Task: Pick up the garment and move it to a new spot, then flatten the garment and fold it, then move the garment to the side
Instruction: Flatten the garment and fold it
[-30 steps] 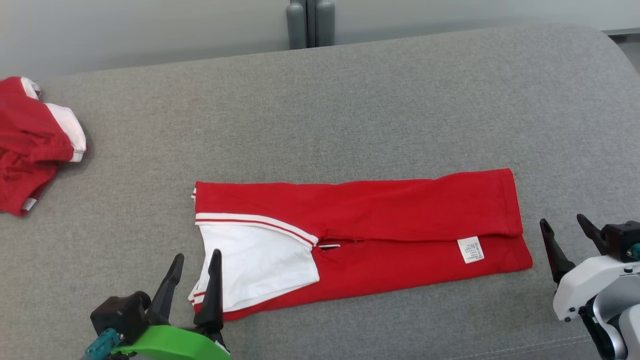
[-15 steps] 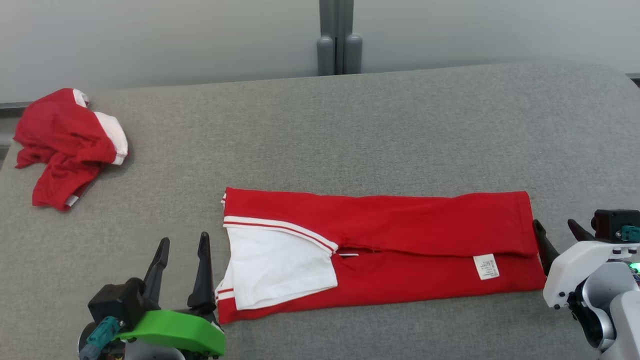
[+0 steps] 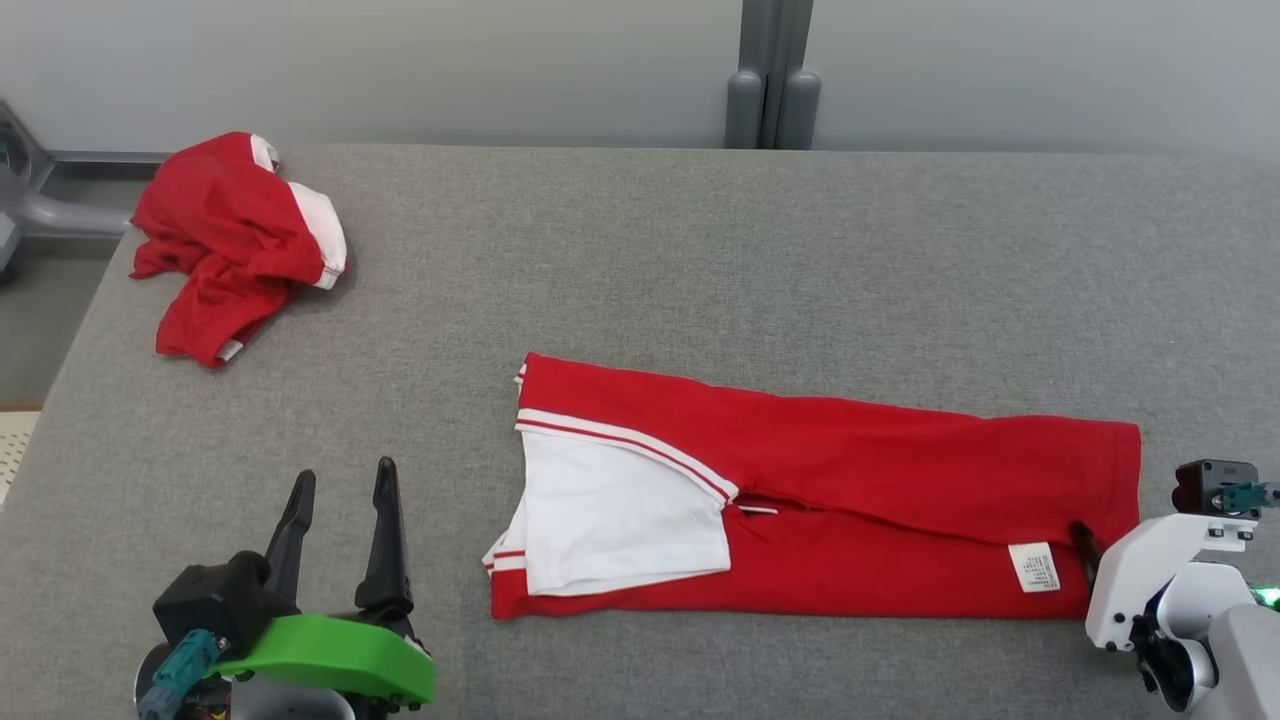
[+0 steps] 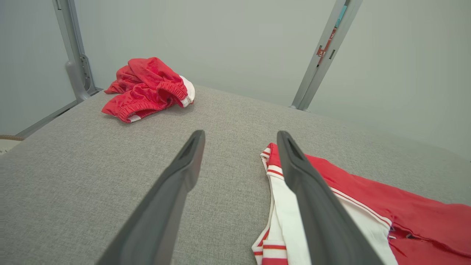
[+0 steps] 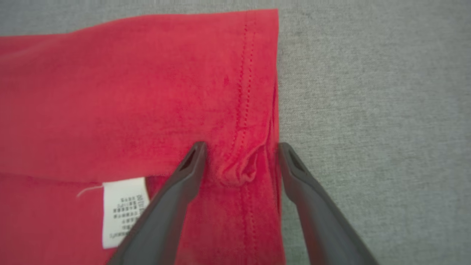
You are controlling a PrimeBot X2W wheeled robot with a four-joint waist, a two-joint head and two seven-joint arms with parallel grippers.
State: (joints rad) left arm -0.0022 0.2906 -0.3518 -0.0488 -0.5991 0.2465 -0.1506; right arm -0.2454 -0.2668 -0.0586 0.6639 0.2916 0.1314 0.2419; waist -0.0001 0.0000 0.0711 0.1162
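Observation:
The garment (image 3: 850, 480), red with a white panel and a white care label (image 3: 1035, 567), lies folded into a long flat strip across the grey table (image 3: 700, 260). Low at the left, my left gripper (image 3: 340, 475) stands open over bare table, a short way left of the garment's white end (image 4: 283, 206); nothing is between its fingers (image 4: 184, 173). My right gripper (image 5: 241, 147) is open at the garment's right hem (image 5: 257, 73). One finger rests on the red cloth, the other at the hem's edge, with a small pucker of cloth between them.
A second red and white garment (image 3: 235, 240) lies crumpled at the table's far left corner, also in the left wrist view (image 4: 147, 88). A grey post (image 3: 770, 90) stands behind the table's back edge. The table's left edge drops to the floor (image 3: 20, 330).
The head camera has shifted, sliding the whole scene. Relative to the garment, my right gripper has moved in onto its right hem, and my left gripper has drawn away from its left end.

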